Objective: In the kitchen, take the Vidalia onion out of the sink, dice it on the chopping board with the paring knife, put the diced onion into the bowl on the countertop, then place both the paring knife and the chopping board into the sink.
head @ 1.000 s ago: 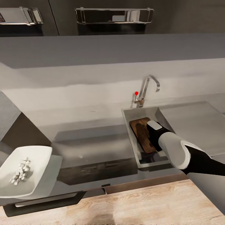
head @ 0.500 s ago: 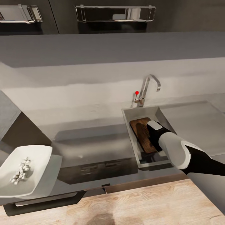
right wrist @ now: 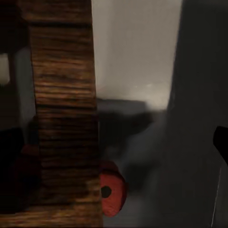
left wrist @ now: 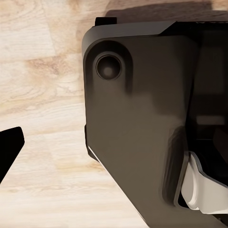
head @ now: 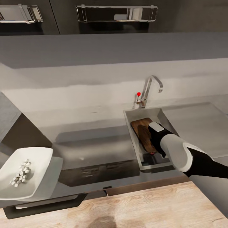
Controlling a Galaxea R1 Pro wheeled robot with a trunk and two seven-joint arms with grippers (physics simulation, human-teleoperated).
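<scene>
The chopping board stands tilted on its edge inside the sink, under the chrome tap. My right arm reaches down into the basin and hides its own gripper in the head view. Seen from the right wrist, the board stands edge-on, and the right gripper is open with one dark fingertip far from the wood. The paring knife's red handle end lies on the basin floor beside the board, and shows as a red spot from above. The white bowl holds pale diced onion. The left gripper hangs open.
The grey countertop runs from the bowl to the sink, with the steel drainboard to the right. Dark wall cabinets with chrome handles hang above. The left wrist view shows the robot's dark base over a pale wooden floor.
The chopping board has tipped more steeply onto its edge in the sink, uncovering the knife's red handle end below it. The right arm has barely moved.
</scene>
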